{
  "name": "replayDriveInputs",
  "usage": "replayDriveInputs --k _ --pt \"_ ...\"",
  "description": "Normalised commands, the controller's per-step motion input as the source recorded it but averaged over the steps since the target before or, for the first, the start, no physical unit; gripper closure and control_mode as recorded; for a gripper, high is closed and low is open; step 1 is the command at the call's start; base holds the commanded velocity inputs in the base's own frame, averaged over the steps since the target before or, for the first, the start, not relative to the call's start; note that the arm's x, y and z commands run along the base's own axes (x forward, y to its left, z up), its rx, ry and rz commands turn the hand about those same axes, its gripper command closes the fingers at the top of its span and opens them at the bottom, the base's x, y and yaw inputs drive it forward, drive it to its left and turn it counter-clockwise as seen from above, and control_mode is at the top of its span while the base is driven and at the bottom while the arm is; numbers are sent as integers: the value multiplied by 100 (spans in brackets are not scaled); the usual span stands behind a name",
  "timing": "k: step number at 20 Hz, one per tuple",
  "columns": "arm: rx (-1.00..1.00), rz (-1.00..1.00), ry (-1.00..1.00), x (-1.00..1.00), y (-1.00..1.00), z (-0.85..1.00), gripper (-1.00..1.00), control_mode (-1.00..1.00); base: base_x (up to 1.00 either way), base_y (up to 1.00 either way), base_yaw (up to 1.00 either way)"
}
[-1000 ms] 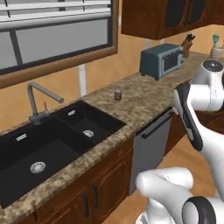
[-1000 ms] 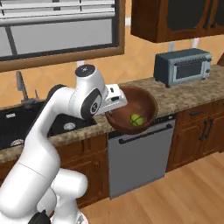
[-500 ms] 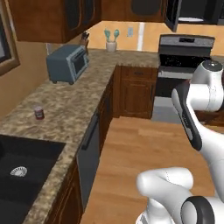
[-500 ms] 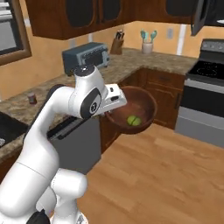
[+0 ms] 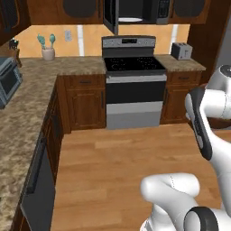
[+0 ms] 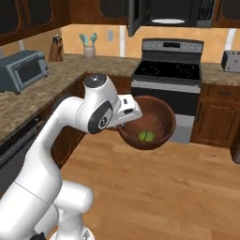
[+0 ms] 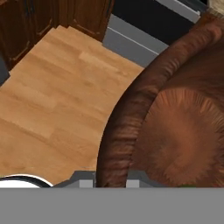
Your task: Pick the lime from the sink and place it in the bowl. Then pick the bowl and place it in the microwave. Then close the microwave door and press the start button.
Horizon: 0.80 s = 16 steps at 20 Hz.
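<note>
My gripper (image 6: pixel 123 123) is shut on the left rim of a brown wooden bowl (image 6: pixel 157 123), which it holds in the air over the wooden floor. The yellow-green lime (image 6: pixel 146 136) lies in the bottom of the bowl. In the hand view the two fingertips (image 7: pixel 87 179) pinch the bowl (image 7: pixel 188 131) by its thick rim. Straight ahead and higher up hangs the microwave (image 6: pixel 176 11) (image 5: pixel 137 10). Its microwave door (image 6: pixel 132 16) (image 5: pixel 109 16) stands open to the left, and the white turntable plate (image 6: pixel 168 21) shows inside.
A black-topped stove (image 6: pixel 168 70) (image 5: pixel 133 65) stands under the microwave, with a toaster (image 6: pixel 230 60) to its right. The granite counter (image 5: pixel 27 113) runs along the left with a toaster oven (image 6: pixel 23 69), knife block (image 6: pixel 56 49) and utensil jar (image 6: pixel 88 46). Open floor (image 5: pixel 122 162) lies ahead.
The base has turned right, so both base views swung from the sink and counter to the stove and microwave. The sink has passed out of view. The bowl with the lime stayed in my grip.
</note>
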Motion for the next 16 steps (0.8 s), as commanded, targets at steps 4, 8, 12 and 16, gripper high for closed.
replayDriveInputs --k 4,8,12,16 --pt "0 0 0 0 0 0 100 100 100 -48 9" --pt "0 0 0 0 0 0 100 100 100 -44 22" --pt "0 0 0 0 0 0 100 100 100 -69 24" --pt "0 0 0 0 0 0 100 100 100 -78 23"
